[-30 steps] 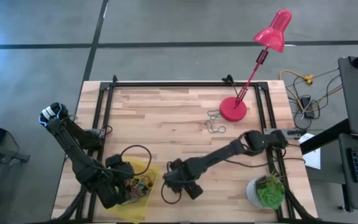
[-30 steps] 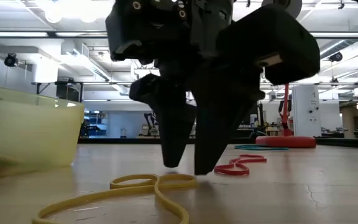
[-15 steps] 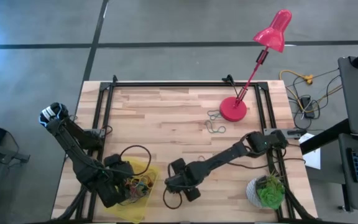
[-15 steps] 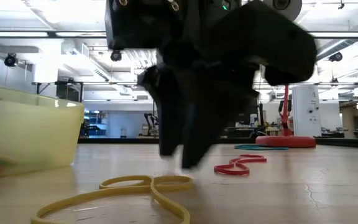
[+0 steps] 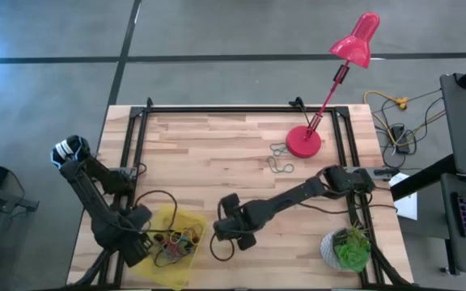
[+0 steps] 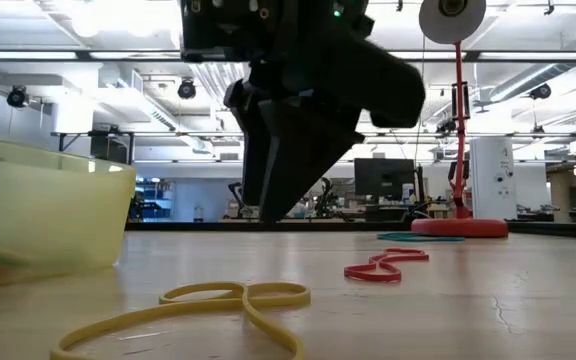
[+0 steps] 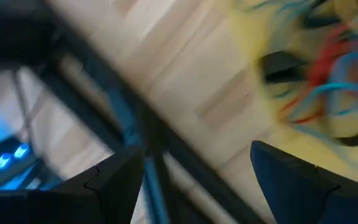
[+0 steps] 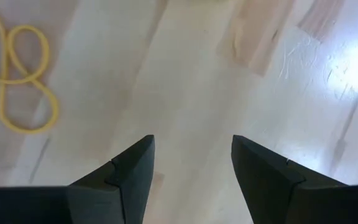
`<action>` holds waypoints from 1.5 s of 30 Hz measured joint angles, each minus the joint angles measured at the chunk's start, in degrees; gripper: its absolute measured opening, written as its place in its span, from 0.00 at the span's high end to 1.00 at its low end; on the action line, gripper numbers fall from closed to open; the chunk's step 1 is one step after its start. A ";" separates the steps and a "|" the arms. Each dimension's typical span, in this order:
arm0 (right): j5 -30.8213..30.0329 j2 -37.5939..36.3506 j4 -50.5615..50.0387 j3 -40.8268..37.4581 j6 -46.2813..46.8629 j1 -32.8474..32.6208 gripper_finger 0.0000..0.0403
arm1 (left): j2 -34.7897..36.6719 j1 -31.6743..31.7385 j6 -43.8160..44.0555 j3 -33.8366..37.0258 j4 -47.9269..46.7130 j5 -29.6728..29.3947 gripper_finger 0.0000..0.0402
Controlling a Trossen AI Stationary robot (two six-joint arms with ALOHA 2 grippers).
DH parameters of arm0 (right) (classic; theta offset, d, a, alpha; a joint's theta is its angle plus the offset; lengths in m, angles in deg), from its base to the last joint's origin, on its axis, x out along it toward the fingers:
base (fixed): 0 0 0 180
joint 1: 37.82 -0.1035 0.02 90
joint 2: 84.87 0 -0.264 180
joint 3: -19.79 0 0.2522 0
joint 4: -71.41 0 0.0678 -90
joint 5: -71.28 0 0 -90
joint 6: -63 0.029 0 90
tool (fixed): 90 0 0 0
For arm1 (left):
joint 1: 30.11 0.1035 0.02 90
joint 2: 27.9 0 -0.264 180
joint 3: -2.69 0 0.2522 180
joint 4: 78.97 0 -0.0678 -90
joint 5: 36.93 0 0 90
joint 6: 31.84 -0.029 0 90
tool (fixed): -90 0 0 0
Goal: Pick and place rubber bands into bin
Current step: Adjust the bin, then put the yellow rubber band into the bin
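We're mid-pick. The right gripper (image 8: 191, 171) hangs over bare wood near the worktop's front edge, jaws apart and holding nothing. Its target looks like the yellow rubber band (image 8: 20, 78), lying twisted flat on the wood just beside the fingers, not between them. The bin (image 5: 186, 246) sits at the front-left corner w/ several bands already inside. The left gripper (image 7: 194, 180) is at the bin's left side, jaws spread, nothing gripped. More bands lie far off by the red lamp base (image 5: 303, 142). Next, we judge: shift right gripper over the yellow loop, straddle a strand, drop to the wood, pinch, carry left to bin.
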 joint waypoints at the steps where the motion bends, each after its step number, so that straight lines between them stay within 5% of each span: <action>1: 0.00 0.00 0.04 0.00 -0.33 0.26 0.50 | -0.47 -0.19 1.01 0.41 -0.69 1.38 0.32; 7: 0.00 -0.02 0.76 0.00 -1.00 2.07 0.50 | -2.34 -1.16 -1.40 5.17 2.10 6.98 0.41; 14: -0.02 -0.02 0.66 0.00 -2.46 3.74 0.50 | -2.11 -1.25 3.05 14.99 31.22 10.87 0.63; 20: -0.03 -0.62 0.62 0.00 -3.34 4.74 0.50 | -2.33 -0.47 6.48 17.08 45.57 -0.12 0.74; 25: 2.17 -1.71 -3.13 0.01 -3.86 5.07 0.50 | -2.31 1.46 4.44 17.34 44.11 -4.10 0.77; 32: 20.73 -2.57 -8.42 -3.11 -10.13 4.41 0.50 | -0.69 1.59 1.98 17.34 41.71 -8.26 0.78; 41: 24.54 -2.69 -0.49 -5.70 -10.00 0.30 0.50 | 6.08 1.55 -1.51 11.76 31.02 -25.08 0.78; 45: 23.36 -2.58 4.33 -5.93 -9.94 -1.89 0.50 | 7.31 1.55 -3.07 8.74 25.06 -26.34 0.78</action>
